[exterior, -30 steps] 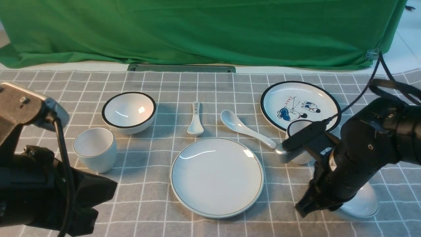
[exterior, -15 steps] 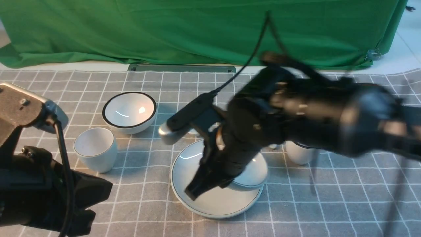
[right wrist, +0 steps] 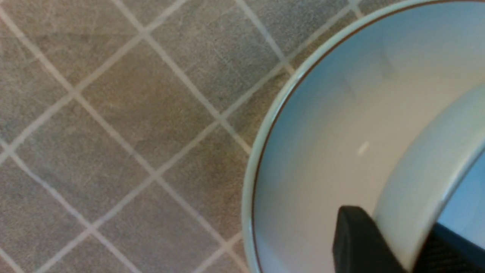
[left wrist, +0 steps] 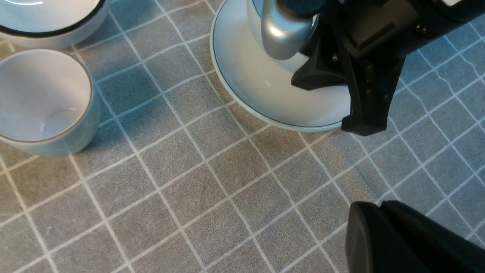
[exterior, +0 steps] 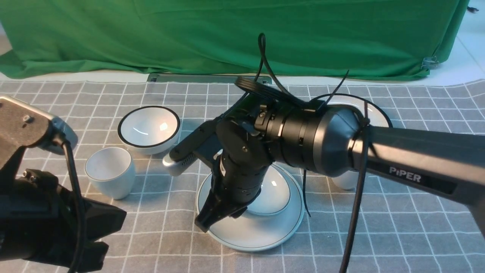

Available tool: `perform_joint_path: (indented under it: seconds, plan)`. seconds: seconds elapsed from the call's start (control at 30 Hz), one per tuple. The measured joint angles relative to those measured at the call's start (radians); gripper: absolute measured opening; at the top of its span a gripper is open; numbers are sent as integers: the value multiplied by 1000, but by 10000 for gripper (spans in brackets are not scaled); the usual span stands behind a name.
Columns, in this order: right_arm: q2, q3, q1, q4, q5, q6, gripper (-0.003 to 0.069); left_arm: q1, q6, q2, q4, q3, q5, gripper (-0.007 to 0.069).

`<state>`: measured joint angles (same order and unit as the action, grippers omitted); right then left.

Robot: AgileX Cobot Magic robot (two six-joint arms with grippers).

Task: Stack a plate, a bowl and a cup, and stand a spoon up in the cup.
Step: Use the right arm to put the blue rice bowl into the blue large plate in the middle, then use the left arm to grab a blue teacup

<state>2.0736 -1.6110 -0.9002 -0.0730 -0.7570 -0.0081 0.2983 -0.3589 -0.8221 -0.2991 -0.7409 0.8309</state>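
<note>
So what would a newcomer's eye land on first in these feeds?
The big black right arm, stretched across the middle of the front view, with the right gripper down at the bowl, its jaws astride the rim. The bowl sits on the plate at centre front of the checked cloth. Behind everything hangs a bright green backdrop.

Blocked over the plate [exterior: 261, 237] by the right arm [exterior: 322, 140], slanting in from the plate's right and covering its middle and far side. Open table [exterior: 166, 227] just left of the plate, through to the cup [exterior: 109, 172]. Farther left and beyond the plate's far edge, the black-rimmed bowl [exterior: 148, 129]. Free table also along the plate's near side; a hanging cable [exterior: 354, 212] to the plate's right.
</note>
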Motion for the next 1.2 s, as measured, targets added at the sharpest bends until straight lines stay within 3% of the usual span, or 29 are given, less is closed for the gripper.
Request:
perform_joint_path:
  seconds: [0.13,0.23,0.27,0.33,0.53,0.63,0.83,0.93,1.2]
  plan:
    - [-4,0,0,49,-1,1,454,0,0,0,1,0,-5,10]
    - [-38,0,0,73,-3,8,530,0,0,0,1,0,-4,10]
    - [-55,0,0,81,-4,8,525,0,0,0,1,0,-4,10]
    - [-103,0,0,82,-19,15,477,0,0,0,6,0,-4,10]
    - [-324,51,0,20,-154,20,136,0,9,-116,85,-49,36,10]
    - [-462,163,0,0,-168,35,41,0,19,-245,132,-104,51,10]
    - [-749,471,0,-3,-70,77,29,0,91,-475,333,-255,53,19]
    - [-851,575,0,-4,-13,102,29,0,101,-570,408,-326,51,64]
    - [-1023,742,0,-4,27,159,35,-33,97,-742,469,-371,31,356]
